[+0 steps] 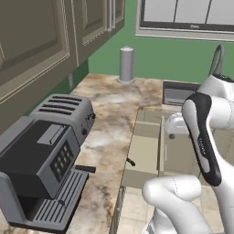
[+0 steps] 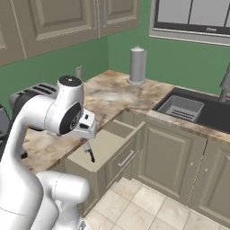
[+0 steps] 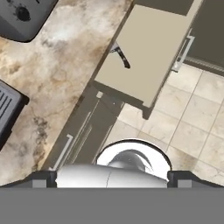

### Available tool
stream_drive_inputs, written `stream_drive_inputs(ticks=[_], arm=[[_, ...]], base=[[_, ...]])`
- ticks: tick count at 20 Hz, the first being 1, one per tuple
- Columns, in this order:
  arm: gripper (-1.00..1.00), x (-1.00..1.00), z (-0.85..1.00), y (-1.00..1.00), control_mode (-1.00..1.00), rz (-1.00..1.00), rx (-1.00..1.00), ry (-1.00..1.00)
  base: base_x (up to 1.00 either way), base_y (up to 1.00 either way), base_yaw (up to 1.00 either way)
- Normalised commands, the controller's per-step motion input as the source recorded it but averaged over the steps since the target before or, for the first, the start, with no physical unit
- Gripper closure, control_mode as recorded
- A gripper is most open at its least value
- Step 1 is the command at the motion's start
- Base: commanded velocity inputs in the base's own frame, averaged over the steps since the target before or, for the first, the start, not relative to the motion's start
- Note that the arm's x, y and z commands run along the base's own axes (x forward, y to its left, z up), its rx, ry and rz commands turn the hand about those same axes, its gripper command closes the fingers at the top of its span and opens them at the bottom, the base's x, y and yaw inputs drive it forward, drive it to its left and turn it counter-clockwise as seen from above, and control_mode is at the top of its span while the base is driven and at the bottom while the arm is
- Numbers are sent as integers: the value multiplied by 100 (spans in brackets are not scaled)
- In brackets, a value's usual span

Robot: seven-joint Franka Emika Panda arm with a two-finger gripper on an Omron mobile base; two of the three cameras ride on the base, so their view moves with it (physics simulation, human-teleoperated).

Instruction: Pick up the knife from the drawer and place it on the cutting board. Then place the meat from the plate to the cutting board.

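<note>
Green-walled kitchen, marbled beige counter (image 1: 109, 119). Drawer (image 3: 144, 48): pulled open, plain tan interior. Knife (image 3: 121, 55): lying in the drawer near its counter-side edge, black handle visible, blade hard to make out. Left base view adds coffee machine (image 1: 36, 173) and toaster (image 1: 68, 112); right base view adds sink (image 2: 197, 110). Gripper: fingers spread fully apart, holding nothing.
</note>
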Motion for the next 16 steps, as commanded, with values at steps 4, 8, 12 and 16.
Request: stream_drive_inputs(ticks=[4,8,12,16], arm=[[-100,18,-51,-24,-100,-1,0,0],[-100,24,-43,-29,-100,-3,0,5],[-100,33,-47,-20,-100,-7,0,8],[-100,47,-44,-3,-100,-8,0,7]], base=[[0,0,0],[0,0,0],[0,0,0],[0,0,0]])
